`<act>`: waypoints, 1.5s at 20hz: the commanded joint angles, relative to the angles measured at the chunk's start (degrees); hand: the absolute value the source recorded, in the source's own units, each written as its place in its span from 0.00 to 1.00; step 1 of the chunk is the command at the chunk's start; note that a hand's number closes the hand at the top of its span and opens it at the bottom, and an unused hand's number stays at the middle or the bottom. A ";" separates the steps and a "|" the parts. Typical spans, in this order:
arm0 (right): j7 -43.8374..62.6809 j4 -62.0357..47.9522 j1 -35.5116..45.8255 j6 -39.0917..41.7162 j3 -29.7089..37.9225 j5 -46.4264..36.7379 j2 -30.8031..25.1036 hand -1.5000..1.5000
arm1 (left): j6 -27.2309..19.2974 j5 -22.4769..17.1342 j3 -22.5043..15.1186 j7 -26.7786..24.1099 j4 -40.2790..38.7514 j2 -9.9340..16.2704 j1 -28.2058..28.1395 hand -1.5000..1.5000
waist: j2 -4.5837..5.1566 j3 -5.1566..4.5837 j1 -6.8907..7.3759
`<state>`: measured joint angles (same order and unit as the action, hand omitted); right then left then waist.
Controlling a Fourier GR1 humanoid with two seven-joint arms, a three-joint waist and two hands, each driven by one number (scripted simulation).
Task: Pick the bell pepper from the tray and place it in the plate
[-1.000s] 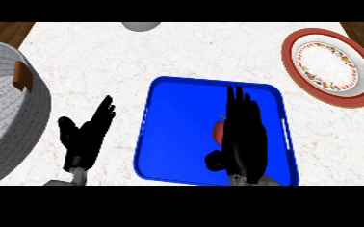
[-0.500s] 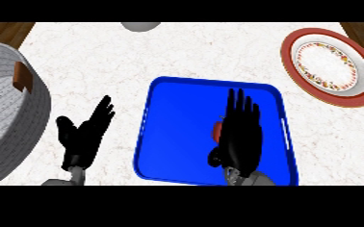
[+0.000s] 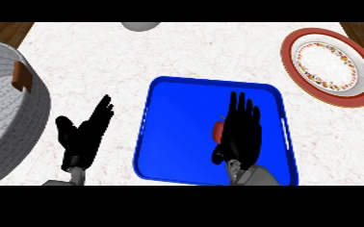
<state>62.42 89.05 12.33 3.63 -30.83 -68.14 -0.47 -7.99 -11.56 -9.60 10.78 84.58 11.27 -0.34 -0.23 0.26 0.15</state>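
1. The blue tray lies on the white marble worktop, toward its near edge and right of centre.
2. The bell pepper, red, sits on the tray's right half; only a small sliver of it shows at the left edge of the right hand.
3. The right hand lies over the tray with its fingers straight and pointing toward the far edge. The pepper lies beside the palm, below the fingers' level rather than between them; whether hand and pepper touch cannot be told.
4. The left hand rests over the worktop left of the tray, fingers straight and spread, holding nothing.
5. The plate, red-rimmed with a patterned band, lies at the worktop's far right corner, well apart from the tray.
6. A grey woven basket sits at the left edge; a grey round object shows at the far edge.
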 commanded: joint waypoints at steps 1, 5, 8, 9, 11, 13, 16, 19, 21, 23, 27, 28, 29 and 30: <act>1.31 -5.37 -0.14 3.66 1.25 1.70 0.45 1.00 | 0.69 0.58 0.31 -2.79 -5.04 -0.98 -1.37 0.50 | 0.38 -0.29 0.03; -0.84 -2.43 -0.34 6.09 0.40 -0.63 -1.13 1.00 | 1.05 0.52 0.47 -0.53 -3.45 -1.45 -1.24 0.50 | 0.21 -0.28 -0.16; -2.09 -5.63 -0.30 1.58 0.45 -3.73 -0.13 1.00 | 3.57 -0.75 2.47 -0.63 -2.41 0.58 -2.38 0.50 | 0.23 -0.27 0.04; 0.88 -2.75 -1.04 4.37 -2.19 -4.72 0.44 1.00 | 1.46 1.18 0.52 0.42 -2.04 -0.96 -2.81 0.50 | 0.18 -0.27 -0.04; -1.67 -5.95 -0.21 1.83 -0.24 -5.39 0.34 1.00 | 2.84 -0.17 3.05 0.39 -3.25 -0.16 -0.49 0.50 | 0.23 -0.27 -0.07; -3.13 -5.91 1.88 0.30 0.09 -7.39 -1.04 1.00 | 0.74 2.10 1.85 -0.25 -8.19 -3.02 3.82 0.50 | 0.30 -0.28 -0.38; -11.21 1.59 -1.88 -5.20 -2.01 -6.33 -4.91 1.00 | 1.09 1.12 1.88 4.53 -1.19 -1.08 1.44 0.50 | 0.13 -0.22 -0.34; -25.05 10.77 -7.83 -6.18 -7.79 2.99 -8.49 1.00 | 1.75 1.27 1.16 0.70 -1.81 -1.64 -2.12 0.50 | -0.11 -0.12 -0.83; -33.43 15.36 -9.22 -5.64 -10.46 8.71 -11.19 1.00 | 1.62 1.02 1.86 1.43 -1.75 -1.00 -2.08 0.50 | -0.15 0.03 -0.77; -37.41 23.75 -11.71 -9.18 -11.17 9.77 -14.41 1.00 | 1.25 0.76 2.64 1.08 -2.27 -1.20 -1.60 0.50 | -0.40 -0.08 -2.11; -43.64 35.37 -17.30 -14.31 -0.68 16.57 -24.14 1.00 | 0.62 1.44 2.01 1.46 -1.03 -1.81 -1.73 0.50 | -0.08 -0.12 -2.10; -44.74 36.37 -20.49 -16.15 0.75 18.72 -24.85 1.00 | 1.62 0.78 2.10 3.67 2.69 -0.04 -3.54 0.50 | -0.11 -0.10 -1.35; -45.15 37.58 -22.14 -17.08 3.28 21.28 -25.20 1.00 | 2.49 1.39 2.07 -2.06 -1.99 -1.34 -4.44 0.50 | 0.09 -0.18 -1.56; -48.07 33.10 -21.09 -21.59 7.34 24.02 -23.66 1.00 | 2.96 0.93 1.68 -1.16 -0.97 -1.27 -5.08 0.50 | 0.25 -0.09 -1.03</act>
<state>20.63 119.65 -5.06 -11.27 -31.19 -51.67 -21.68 -6.14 -10.54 -7.02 10.01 85.20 10.32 -2.30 -0.53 0.39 -1.40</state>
